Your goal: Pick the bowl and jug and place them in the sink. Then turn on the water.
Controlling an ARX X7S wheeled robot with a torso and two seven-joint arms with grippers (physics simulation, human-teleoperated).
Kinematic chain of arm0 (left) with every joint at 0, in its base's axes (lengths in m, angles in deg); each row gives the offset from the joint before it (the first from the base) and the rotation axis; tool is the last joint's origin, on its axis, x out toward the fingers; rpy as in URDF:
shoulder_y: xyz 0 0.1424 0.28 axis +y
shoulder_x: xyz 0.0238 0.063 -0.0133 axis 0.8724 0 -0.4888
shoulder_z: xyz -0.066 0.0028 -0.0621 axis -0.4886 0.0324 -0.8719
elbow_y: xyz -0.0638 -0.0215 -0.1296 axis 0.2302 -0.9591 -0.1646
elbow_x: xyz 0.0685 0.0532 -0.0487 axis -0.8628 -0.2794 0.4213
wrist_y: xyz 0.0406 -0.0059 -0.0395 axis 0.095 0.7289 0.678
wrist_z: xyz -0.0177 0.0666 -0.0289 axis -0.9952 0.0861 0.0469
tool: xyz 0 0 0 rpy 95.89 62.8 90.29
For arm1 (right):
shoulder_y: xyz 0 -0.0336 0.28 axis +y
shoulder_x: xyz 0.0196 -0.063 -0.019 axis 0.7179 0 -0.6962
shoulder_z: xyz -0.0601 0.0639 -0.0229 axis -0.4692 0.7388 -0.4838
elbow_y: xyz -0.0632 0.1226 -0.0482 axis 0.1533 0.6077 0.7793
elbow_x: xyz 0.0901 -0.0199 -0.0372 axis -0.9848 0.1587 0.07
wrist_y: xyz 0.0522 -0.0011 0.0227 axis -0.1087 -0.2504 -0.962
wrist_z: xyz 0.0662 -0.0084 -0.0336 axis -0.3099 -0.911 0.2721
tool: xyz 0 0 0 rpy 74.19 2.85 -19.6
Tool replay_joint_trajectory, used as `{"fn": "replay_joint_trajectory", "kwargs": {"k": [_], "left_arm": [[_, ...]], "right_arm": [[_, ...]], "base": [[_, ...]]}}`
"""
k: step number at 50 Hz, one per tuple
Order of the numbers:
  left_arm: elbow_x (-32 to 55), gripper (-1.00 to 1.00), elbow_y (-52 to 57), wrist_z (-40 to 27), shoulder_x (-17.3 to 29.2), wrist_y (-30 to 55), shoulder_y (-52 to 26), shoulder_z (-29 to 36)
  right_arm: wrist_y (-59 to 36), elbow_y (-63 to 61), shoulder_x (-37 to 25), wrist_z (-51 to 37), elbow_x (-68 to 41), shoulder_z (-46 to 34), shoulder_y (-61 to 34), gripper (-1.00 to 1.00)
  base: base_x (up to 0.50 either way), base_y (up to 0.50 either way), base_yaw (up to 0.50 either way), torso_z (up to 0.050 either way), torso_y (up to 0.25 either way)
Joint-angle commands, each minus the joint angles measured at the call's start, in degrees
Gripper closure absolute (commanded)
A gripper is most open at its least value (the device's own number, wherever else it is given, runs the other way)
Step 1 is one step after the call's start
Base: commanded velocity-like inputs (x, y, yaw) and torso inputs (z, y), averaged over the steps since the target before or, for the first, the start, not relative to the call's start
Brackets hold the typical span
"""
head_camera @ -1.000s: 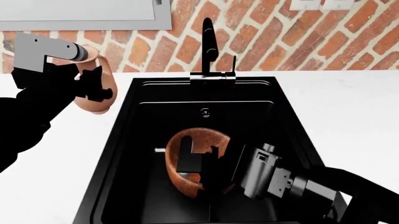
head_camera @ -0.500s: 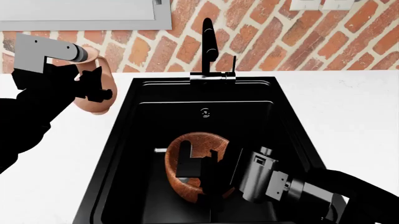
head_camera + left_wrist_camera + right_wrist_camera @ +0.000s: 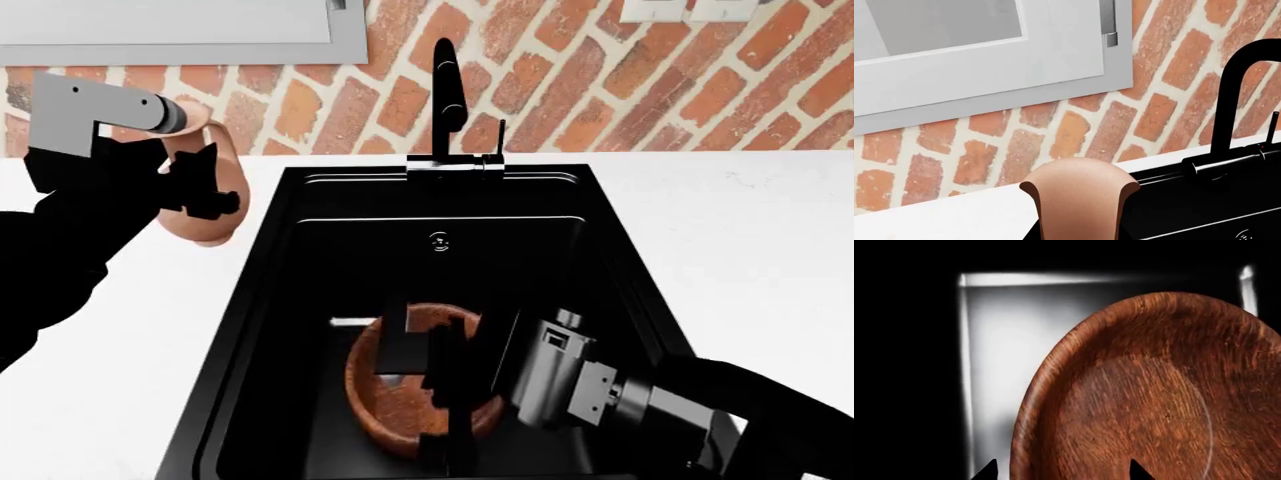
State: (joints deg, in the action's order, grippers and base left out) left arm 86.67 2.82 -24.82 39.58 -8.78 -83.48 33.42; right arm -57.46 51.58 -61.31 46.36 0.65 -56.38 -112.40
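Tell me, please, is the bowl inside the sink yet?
Inside: the bowl sits low in the sink, right gripper at its rim.

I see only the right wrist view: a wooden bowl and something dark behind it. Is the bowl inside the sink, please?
Observer: Yes. In the head view the bowl lies low inside the sink, toward its near end, with its opening upward.
Operator: And where is the jug?
Observer: The left gripper holds the jug above the counter, just left of the sink's rim, not over the basin.
Operator: Is water running?
Observer: No stream shows under the faucet.
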Motion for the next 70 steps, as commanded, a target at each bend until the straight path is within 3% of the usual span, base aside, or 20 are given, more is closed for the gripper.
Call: {"fn": "replay_joint_trajectory", "kwargs": {"k": [1, 27, 53, 70], "left_arm": [[-0.66, 1.00, 0.59, -0.81, 0.04, -0.19, -1.21, -1.24], [-0.46, 1.00, -0.30, -0.42, -1.52, -0.13, -2.82, -0.37], [2.24, 1.00, 0.92, 0.15, -3.93, 1.12, -3.66, 0.23], [2.52, 1.00, 1.32, 1.28, -6.65, 1.46, -4.38, 2.86]], "right_arm": [[-0.50, -0.91, -0.72, -0.34, -0.95, 2.25, -1.92, -1.00], [-7.54, -12.50, -12.38, -7.35, -8.63, 17.60, -7.10, -1.00], [-14.57, -15.38, -21.67, -28.42, -15.77, 40.53, -4.14, -1.00], [-17.04, -16.71, -25.17, -36.20, -17.13, 47.69, -2.88, -1.00]], "base": [[0.00, 0.00, 0.00, 0.000, 0.000], [0.00, 0.00, 0.00, 0.001, 0.001], [0.00, 0.00, 0.00, 0.000, 0.002], [0.00, 0.00, 0.00, 0.001, 0.002]]}}
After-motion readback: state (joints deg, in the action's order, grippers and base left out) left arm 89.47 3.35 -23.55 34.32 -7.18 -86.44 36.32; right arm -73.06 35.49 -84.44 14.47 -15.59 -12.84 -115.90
